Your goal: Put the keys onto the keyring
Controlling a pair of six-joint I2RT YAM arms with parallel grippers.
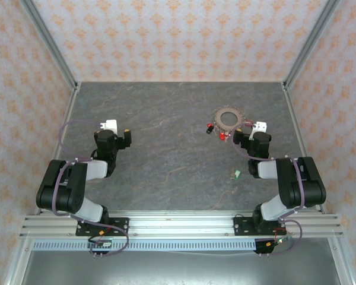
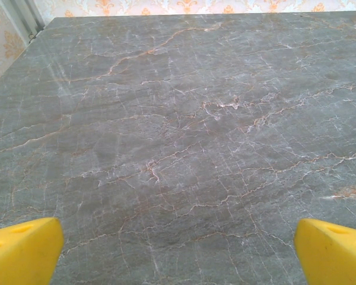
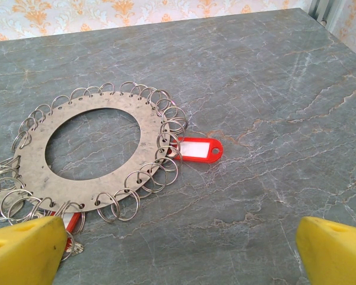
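Note:
The keyring is a flat grey disc with an open centre lying at the table's back right. In the right wrist view the keyring has many small split rings along its rim. A red key tag lies against its right side, and another red tag pokes out beside my left finger. Red keys lie just in front of the ring, and a green key lies alone nearer the arms. My right gripper is open just short of the ring, holding nothing. My left gripper is open over bare table.
The grey marbled tabletop is boxed in by patterned walls and metal frame posts. The left arm rests at the left side, far from the ring. The right arm bends in from the right.

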